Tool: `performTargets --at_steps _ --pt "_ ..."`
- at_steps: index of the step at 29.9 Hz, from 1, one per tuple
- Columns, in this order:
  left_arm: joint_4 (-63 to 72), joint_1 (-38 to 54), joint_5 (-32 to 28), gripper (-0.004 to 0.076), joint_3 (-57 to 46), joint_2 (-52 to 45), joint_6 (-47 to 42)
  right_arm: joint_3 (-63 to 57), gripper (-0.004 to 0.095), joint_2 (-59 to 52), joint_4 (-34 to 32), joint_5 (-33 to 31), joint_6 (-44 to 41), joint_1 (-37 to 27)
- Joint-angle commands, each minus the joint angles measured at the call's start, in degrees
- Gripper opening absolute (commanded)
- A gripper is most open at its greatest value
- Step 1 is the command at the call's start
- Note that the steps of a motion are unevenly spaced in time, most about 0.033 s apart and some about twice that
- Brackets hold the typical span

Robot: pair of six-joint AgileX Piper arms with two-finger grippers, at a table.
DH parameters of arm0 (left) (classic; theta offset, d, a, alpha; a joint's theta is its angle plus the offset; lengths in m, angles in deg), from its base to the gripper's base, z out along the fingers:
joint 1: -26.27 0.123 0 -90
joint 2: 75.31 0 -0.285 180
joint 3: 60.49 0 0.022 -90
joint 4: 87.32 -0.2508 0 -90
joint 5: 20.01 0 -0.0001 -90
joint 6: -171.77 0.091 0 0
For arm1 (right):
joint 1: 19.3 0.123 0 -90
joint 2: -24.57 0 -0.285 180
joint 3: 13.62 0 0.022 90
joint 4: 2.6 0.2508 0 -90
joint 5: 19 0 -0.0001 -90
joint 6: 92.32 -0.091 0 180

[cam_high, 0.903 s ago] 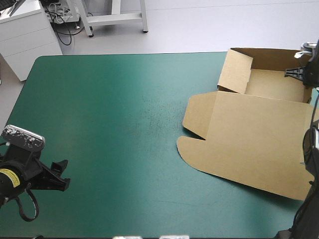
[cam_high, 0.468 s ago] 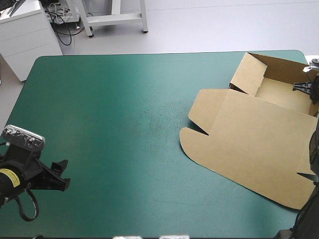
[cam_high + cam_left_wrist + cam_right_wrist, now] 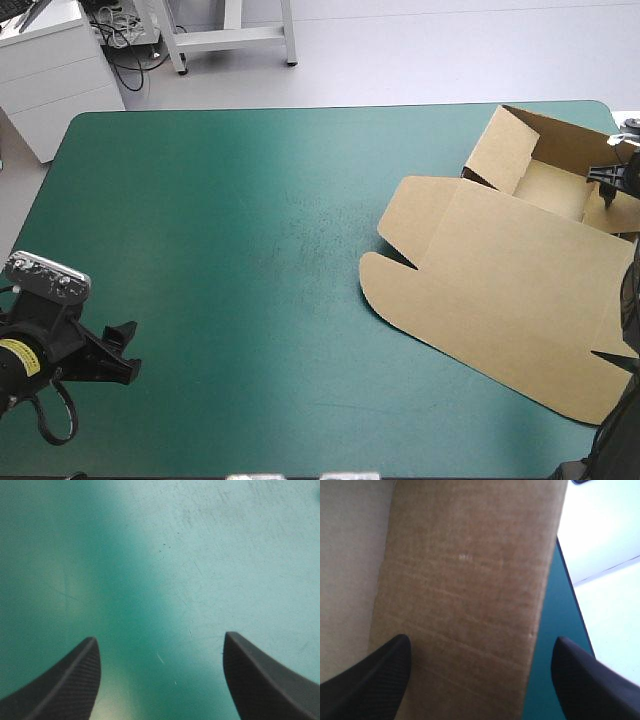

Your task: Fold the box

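Brown box [image 3: 500, 290] crowds surface [image 3: 220, 260] edge, 2 o'clock; 9 o'clock side open. Spread left hand [image 3: 122, 350], 8 o'clock. Spread right hand [image 3: 607, 187] over box wall, half cut off.

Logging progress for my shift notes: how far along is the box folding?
About midway. Done: the box has far and left walls raised into a tray, lid flat on the teal-green cover. In hand: the open right gripper sits over a panel at the tray's right side. The left gripper, open, hovers idle. Left: likely tucking that side.
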Motion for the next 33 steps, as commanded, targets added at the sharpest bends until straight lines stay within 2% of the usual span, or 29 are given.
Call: performTargets --at_steps 1,6,11,15,18,22,28,33 --pt "-0.52 -0.36 2.22 0.0488 1.41 -0.04 0.2 4.78 0.0724 -4.49 0.62 1.13 -0.3 -0.32" --pt "-0.52 -0.36 2.0 0.0488 1.41 -0.04 0.29 10.15 0.0724 -6.43 5.28 1.13 -0.57 -0.32" --pt "-1.05 -0.36 1.47 0.0488 1.41 -0.04 0.29 11.26 0.0724 -10.35 14.48 0.28 1.87 0.32" --pt "-1.8 -0.36 0.16 0.0488 1.41 -0.04 0.29 11.26 0.0707 -13.48 20.87 -0.45 4.25 3.52" --pt "-2.12 -0.36 -1.26 0.0488 1.41 -0.04 0.12 11.26 0.0639 -15.72 23.46 0.18 6.18 7.63" --pt "-3.48 -0.36 -3.45 0.0488 1.41 -0.04 -0.79 11.16 0.0557 -19.1 22.45 0.39 8.31 16.66" --pt "-6.91 -0.36 -5.89 0.0488 1.41 -0.04 -2.61 11.16 0.0552 -24.26 12.8 0.49 7.46 31.2" --pt "-8.89 -0.36 -7.84 0.0488 1.12 -0.04 -4.44 11.16 0.0546 -28.72 11.55 0.0 6.34 39.68"
